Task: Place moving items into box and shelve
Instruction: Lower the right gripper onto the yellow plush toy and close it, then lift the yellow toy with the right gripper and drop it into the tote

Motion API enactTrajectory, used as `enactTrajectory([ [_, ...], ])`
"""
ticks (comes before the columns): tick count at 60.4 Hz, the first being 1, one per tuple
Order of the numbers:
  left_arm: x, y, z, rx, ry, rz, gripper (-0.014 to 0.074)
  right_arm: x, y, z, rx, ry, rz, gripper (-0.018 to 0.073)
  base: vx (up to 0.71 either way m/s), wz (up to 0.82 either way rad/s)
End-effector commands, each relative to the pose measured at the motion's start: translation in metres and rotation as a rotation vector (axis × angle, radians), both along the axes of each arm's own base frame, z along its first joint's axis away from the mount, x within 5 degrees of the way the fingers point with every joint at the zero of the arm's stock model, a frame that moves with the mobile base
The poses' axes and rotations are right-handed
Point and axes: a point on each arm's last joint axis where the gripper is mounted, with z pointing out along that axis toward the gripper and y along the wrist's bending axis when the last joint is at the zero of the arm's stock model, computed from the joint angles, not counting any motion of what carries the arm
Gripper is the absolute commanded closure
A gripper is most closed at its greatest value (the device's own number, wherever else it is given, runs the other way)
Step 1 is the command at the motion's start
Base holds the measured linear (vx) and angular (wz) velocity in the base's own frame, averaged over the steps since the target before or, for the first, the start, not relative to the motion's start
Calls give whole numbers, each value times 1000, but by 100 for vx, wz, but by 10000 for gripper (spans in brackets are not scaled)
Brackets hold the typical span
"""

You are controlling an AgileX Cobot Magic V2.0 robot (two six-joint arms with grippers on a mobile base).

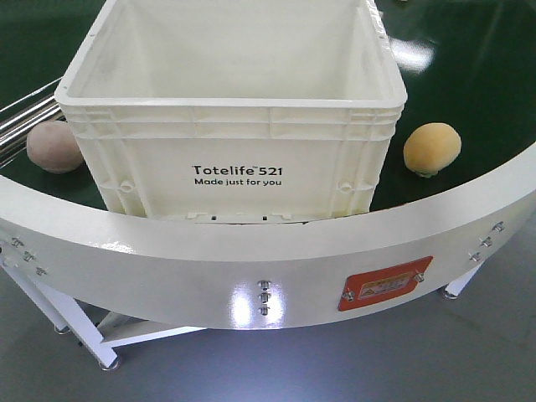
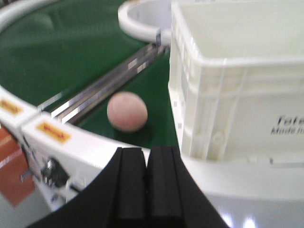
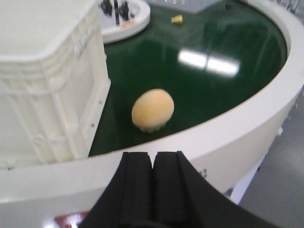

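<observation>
Toys, two, both lie on the green belt (image 1: 469,75) outside the box (image 1: 234,138). The pink toy (image 1: 54,146) sits just beside the box's left wall, and the yellow toy (image 1: 431,149) lies near its right wall. No toy shows in the visible part of the box interior, so the step in hand is judged to be the first pick.

The left gripper (image 2: 146,154) faces the pink toy and the right gripper (image 3: 153,156) faces the yellow one. On each, the pads are pressed together on nothing, on the near side of the white rail (image 1: 251,260).

For a sound pick, part the pads widely, clear the rail from above, centre over the ball, and close gently, since plush should yield. On the left, approach along the box wall, where room looks scant.

The pink toy is plain, dusty and round. The yellow toy is orange-tinted and slightly oval, with a dark patch at its base.
</observation>
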Motion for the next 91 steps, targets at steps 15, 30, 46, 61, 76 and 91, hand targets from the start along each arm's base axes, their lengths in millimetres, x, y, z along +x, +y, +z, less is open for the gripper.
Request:
enactTrajectory([
  [15,13,-1,6,-25,25,11,506,35,0,-3,-1,105,-7,496,0,0],
  [30,13,-1,6,-25,16,11,130,68,0,-14,18,133,-19,49,0,0],
  [46,13,-1,6,-25,16,11,51,129,0,-14,49,216,-51,-168,0,0],
  [61,13,-1,6,-25,16,11,58,213,-11,-21,124,324,-130,-148,0,0],
  [76,13,-1,6,-25,16,11,58,291,-24,-41,209,406,-98,-140,0,0],
  [91,13,-1,6,-25,16,11,58,342,-23,-74,208,437,-30,-131,0,0],
])
